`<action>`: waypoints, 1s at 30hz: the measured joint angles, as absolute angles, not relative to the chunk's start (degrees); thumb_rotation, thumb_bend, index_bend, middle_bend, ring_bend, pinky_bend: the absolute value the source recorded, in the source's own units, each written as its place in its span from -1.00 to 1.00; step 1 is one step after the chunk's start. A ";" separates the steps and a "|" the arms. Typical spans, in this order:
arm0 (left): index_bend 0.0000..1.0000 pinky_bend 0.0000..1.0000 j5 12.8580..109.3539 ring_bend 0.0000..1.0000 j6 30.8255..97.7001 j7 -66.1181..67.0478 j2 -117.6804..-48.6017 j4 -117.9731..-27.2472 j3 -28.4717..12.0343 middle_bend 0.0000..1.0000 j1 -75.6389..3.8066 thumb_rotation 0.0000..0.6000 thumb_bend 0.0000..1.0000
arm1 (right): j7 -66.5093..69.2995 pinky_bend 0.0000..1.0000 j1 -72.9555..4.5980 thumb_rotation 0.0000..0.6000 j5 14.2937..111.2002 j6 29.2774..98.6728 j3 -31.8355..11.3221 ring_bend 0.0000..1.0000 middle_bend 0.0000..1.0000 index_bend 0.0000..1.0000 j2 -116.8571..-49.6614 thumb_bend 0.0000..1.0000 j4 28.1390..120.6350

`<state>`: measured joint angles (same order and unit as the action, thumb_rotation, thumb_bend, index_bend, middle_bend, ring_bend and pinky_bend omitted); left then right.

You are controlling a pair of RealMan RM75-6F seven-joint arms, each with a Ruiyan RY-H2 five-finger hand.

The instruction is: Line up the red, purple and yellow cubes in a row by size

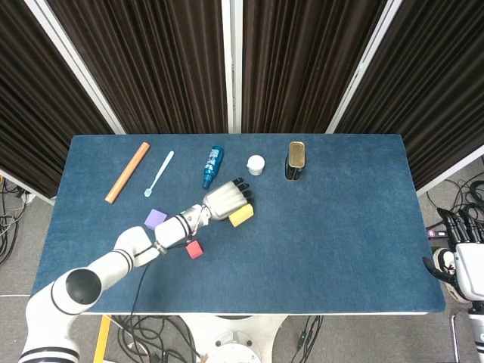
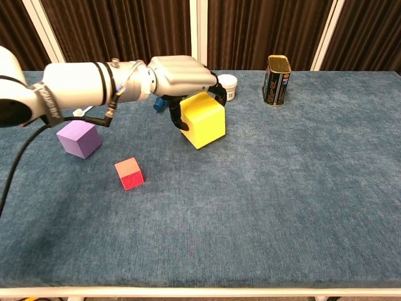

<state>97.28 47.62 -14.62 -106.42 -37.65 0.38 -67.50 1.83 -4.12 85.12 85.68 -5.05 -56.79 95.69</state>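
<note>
The yellow cube [image 1: 242, 215] [image 2: 203, 122], the largest, stands mid-table. My left hand [image 1: 223, 200] [image 2: 182, 72] lies over its top, thumb against the left face and fingers curled over the far edge, gripping it. The cube still rests on the blue table [image 2: 282, 188]. The purple cube [image 1: 156, 219] [image 2: 78, 138], of middle size, sits to the left. The small red cube [image 1: 194, 249] [image 2: 129, 174] lies nearer the front, between them. My right hand [image 1: 461, 261] hangs off the table's right edge, fingers apart and holding nothing; the chest view does not show it.
Along the back stand an orange stick [image 1: 127, 172], a pale toothbrush [image 1: 159, 172], a blue bottle [image 1: 212, 166] lying flat, a white jar [image 1: 256, 164] [image 2: 226, 86] and a dark tin can [image 1: 296, 160] [image 2: 276, 80].
</note>
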 measured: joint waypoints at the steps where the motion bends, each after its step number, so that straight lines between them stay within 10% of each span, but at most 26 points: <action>1: -0.09 -0.61 98.08 -0.55 48.89 -14.84 -106.11 -37.43 1.02 -0.19 -67.41 1.00 -0.49 | 1.81 -0.74 -4.05 1.00 85.20 85.82 -5.02 -0.97 -0.80 -0.91 -56.83 -0.74 95.73; 14: -0.10 -0.61 105.34 -0.55 56.13 -10.92 -102.54 -33.16 8.70 -0.32 -66.31 1.00 -0.49 | 1.24 -0.74 -2.45 1.00 86.32 88.53 -4.48 -0.97 -0.80 -0.91 -57.22 -0.74 96.54; 22: -0.70 -0.61 104.13 -0.63 56.78 -10.37 -101.44 -33.65 8.46 -0.65 -65.28 1.00 -0.52 | 1.30 -0.74 -1.95 1.00 87.27 89.35 -4.18 -0.97 -0.80 -0.91 -57.31 -0.74 96.73; 30: -0.77 -0.61 100.13 -0.65 60.19 -9.97 -98.46 -36.98 5.96 -0.70 -61.53 1.00 -0.55 | 1.74 -0.74 -1.69 1.00 88.08 89.86 -3.99 -0.97 -0.80 -0.91 -57.34 -0.74 96.35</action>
<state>100.13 60.19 -9.97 -98.46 -36.98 5.96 -61.53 1.74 -1.69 88.08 89.86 -3.99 -57.34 96.35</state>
